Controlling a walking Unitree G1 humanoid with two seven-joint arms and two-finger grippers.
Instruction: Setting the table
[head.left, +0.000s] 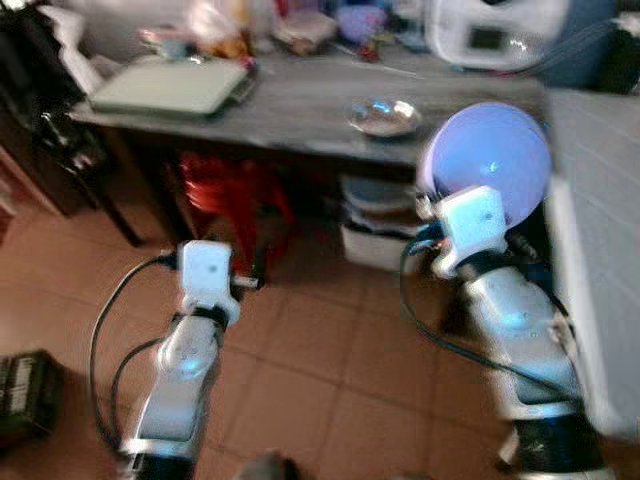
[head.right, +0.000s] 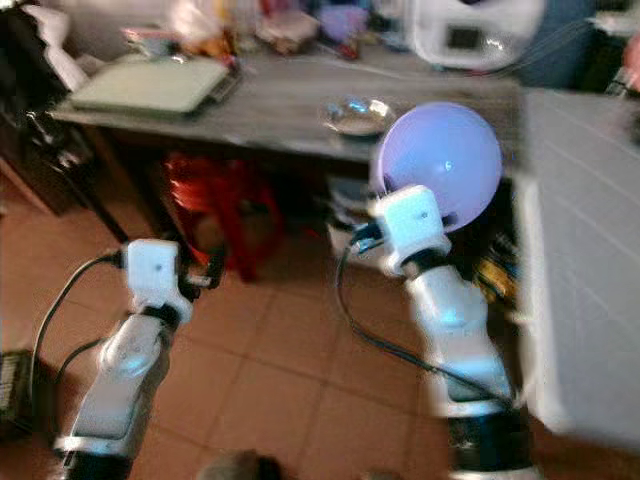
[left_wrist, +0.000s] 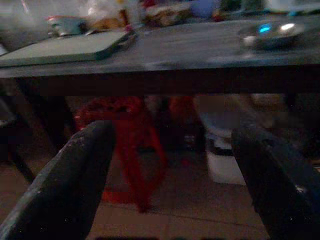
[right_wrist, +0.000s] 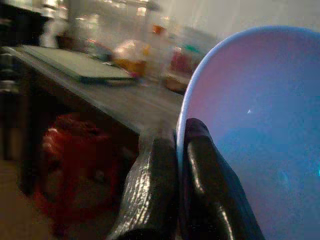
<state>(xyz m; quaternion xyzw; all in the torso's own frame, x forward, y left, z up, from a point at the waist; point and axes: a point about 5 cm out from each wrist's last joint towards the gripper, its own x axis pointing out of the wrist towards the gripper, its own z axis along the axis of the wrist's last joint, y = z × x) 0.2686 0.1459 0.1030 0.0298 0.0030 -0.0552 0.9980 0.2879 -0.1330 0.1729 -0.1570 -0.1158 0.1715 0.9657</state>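
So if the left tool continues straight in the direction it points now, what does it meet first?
Probably the things at the back of the table; the open left tool points nearly level, just above the tabletop. Depth is unclear, so the tabletop could come first.

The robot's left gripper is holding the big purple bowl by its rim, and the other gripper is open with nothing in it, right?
Not quite. The right gripper holds the purple bowl, fingers pinched on its rim, as the right wrist view shows. The left gripper is the open, empty one.
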